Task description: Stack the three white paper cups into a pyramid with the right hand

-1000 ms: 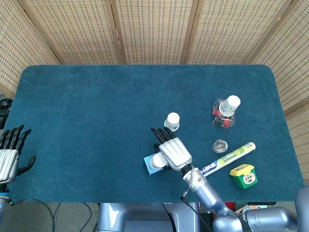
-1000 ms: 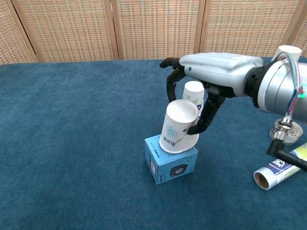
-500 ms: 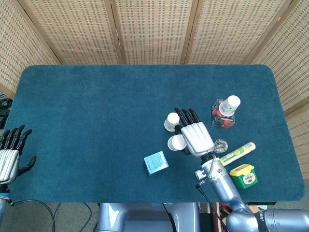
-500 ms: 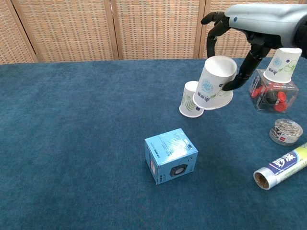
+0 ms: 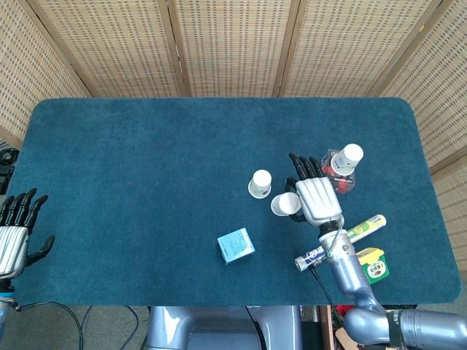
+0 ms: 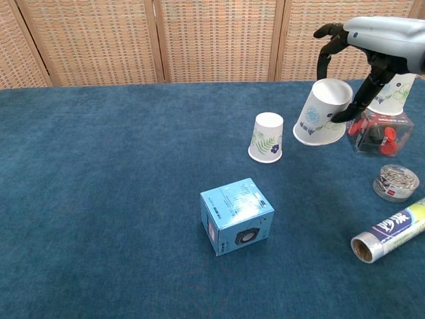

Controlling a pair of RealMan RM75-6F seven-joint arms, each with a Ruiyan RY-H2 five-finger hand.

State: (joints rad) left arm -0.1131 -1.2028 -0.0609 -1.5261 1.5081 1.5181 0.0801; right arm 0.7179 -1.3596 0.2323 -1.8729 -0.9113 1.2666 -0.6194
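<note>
The right robot hand (image 6: 364,63), grasping a tilted paper cup (image 6: 323,111), could knock the paper cup on the clear box at its 3 o'clock

Table cloth (image 6: 99,199) is a deep teal blue, kinda fuzzy looking. Behind it the screen (image 6: 212,40) is tan wicker weave with light wood frames. The standing cup (image 6: 267,137) is white with green leaves and a little purple flower, and the tilted cup (image 6: 323,113) has the same print. The box (image 6: 236,215) is light blue with a dark circle on one face. The right hand (image 5: 315,198) is silver with black fingers (image 5: 299,165), same for the left hand (image 5: 14,230). The roll (image 6: 390,230) is white, blue and yellow-green.
</note>
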